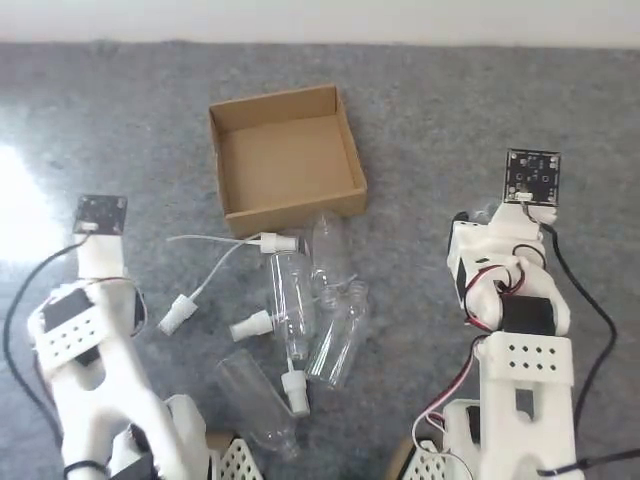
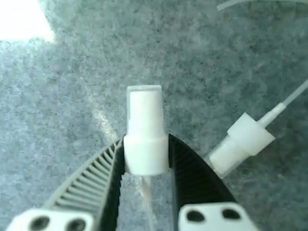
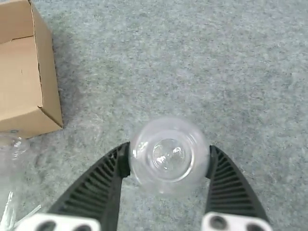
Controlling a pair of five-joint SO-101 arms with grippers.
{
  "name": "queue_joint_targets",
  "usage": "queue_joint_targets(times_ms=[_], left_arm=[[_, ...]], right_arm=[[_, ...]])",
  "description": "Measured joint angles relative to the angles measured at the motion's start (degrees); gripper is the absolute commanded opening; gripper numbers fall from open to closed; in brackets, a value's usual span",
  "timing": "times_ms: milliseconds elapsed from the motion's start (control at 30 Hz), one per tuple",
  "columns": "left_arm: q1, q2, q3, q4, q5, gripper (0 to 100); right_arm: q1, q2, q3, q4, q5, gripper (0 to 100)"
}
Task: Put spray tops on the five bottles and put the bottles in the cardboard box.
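My left gripper is shut on a white spray top, held upright over the grey table with its thin tube hanging down. A second spray top lies on the table just beside it. My right gripper is shut on a clear bottle, seen end on. The cardboard box stands open at the back centre, and its corner is well to the left of my right gripper. Several clear bottles and loose spray tops lie in a heap in front of the box.
The left arm stands at the table's left and the right arm at its right. Bare grey table lies between each arm and the heap, and behind the box up to the white far edge.
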Motion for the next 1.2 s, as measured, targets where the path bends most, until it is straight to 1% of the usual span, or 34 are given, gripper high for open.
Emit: queue_joint_targets(times_ms=[133, 500, 667, 733, 867, 967, 1200], left_arm=[[0.0, 0.0, 2.9, -1.4, -1.1, 2], [0.0, 0.0, 3.0, -1.4, -2.1, 3], [0.0, 0.0, 3.0, -1.4, -2.1, 15], [0.0, 0.0, 3.0, -1.2, -2.4, 15], [0.1, 0.0, 3.0, 1.7, -5.2, 16], [0.1, 0.0, 2.8, 3.8, -5.3, 16], [0.0, 0.0, -5.6, 14.2, -5.5, 16]], right_arm=[[-0.1, 0.0, 0.0, 0.0, 0.0, 15.1], [-0.1, 0.0, 0.0, 0.0, 0.0, 15.1], [-0.1, 0.0, 0.0, 0.0, 0.0, 15.1], [-0.1, 0.0, 0.0, 0.0, 0.0, 15.1], [-0.1, 0.0, 0.0, 0.0, 0.0, 15.1], [-0.1, 0.0, 0.0, 0.0, 0.0, 15.1], [-0.1, 0.0, 0.0, 0.0, 0.0, 15.1]])
